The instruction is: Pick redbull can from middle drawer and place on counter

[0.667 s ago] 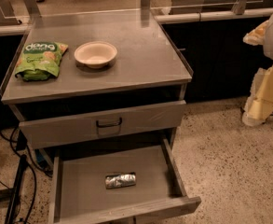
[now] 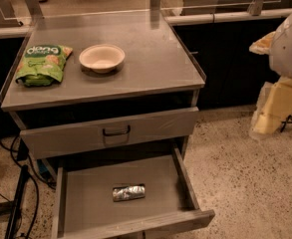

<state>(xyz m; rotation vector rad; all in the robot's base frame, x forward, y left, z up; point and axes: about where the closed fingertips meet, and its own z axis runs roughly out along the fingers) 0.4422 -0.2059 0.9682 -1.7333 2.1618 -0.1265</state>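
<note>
The redbull can (image 2: 128,192) lies on its side on the floor of the open middle drawer (image 2: 85,203), near the middle. The drawer is pulled out at the bottom of the cabinet. The counter (image 2: 150,59) is the cabinet's flat steel top. My gripper (image 2: 266,124) hangs at the far right below the white arm (image 2: 290,44), off to the side of the cabinet, well away from the can and above floor level. It holds nothing that I can see.
A green snack bag (image 2: 41,63) and a pale bowl (image 2: 101,58) sit on the left half of the counter. The drawer front with a black handle (image 2: 116,132) is closed above the open drawer. Cables (image 2: 16,203) lie on the floor at left.
</note>
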